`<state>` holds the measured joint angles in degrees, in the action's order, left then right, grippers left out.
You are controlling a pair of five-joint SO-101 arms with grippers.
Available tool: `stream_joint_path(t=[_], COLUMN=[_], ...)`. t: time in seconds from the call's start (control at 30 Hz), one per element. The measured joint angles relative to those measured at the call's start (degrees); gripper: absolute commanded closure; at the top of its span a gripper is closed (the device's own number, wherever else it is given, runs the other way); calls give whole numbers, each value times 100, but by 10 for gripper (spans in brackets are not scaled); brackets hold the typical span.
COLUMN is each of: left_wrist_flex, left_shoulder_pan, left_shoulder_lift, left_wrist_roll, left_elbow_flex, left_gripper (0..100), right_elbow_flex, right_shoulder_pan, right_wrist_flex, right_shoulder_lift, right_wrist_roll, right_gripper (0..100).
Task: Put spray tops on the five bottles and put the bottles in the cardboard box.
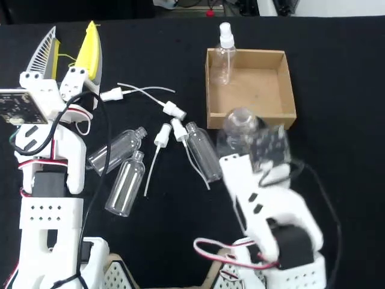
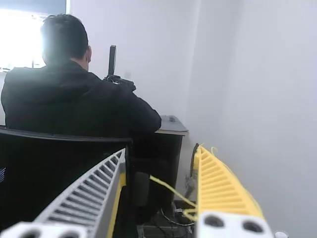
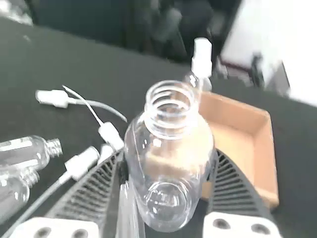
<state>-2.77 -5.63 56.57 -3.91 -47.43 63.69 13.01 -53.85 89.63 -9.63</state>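
As the right gripper (image 3: 168,157) sits nearest, it is recorded first: its 2 fingers (image 3: 96,188) are clamped on an open bottle (image 3: 166,119), clear, with a bare threaded neck. In the high view this bottle is held just before the near wall of the box (image 1: 287,90).

3 further bottles lie flat on the black table (image 1: 343,180), all uncapped:
- near bottle (image 1: 126,183), closest to the arm bases;
- left bottle (image 1: 117,150), just beyond it, the 2 close together;
- mid bottle (image 1: 203,150), between those 2 and the right arm, neck pointing away.

4 loose tops lie farther out, each with a thin dip tube. Top 1 (image 1: 179,129) is just beside the mid bottle's neck. Top 2 (image 1: 162,135) is next to it. Top 3 (image 1: 174,110) lies beyond both. Top 4 (image 1: 112,93) lies farther left, its long tube curving toward the box.

Inside the box, 1 capped bottle (image 1: 225,51) stands upright in the far left corner, white sprayer fitted.

Farthest, at the table's far left, the left gripper (image 1: 71,29) has its jaws part open and holds nothing.
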Motion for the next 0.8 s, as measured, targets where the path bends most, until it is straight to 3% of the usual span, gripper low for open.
stream_joint_path(t=[0.17, 0.33, 0.47, 0.63, 0.8], left_wrist_flex=[0, 440, 1582, 3560, 4765], left_shoulder_pan=[0, 88, 220, 246, 185], left_shoulder_lift=[-158, -914, -1952, -2655, -2664], left_wrist_roll=[0, 0, 0, 0, 193], left_elbow_flex=[62, 589, 1749, 3279, 3631], left_gripper=[787, 787, 787, 784, 786], right_elbow_flex=[958, 1248, 1301, 1301, 1415], right_shoulder_pan=[290, 343, 334, 334, 343], right_wrist_flex=[334, 334, 334, 334, 334], right_shoulder_lift=[1213, 1354, 1354, 1354, 1354], right_wrist_roll=[9, 246, 466, 501, 501], right_gripper=[825, 825, 825, 825, 825])
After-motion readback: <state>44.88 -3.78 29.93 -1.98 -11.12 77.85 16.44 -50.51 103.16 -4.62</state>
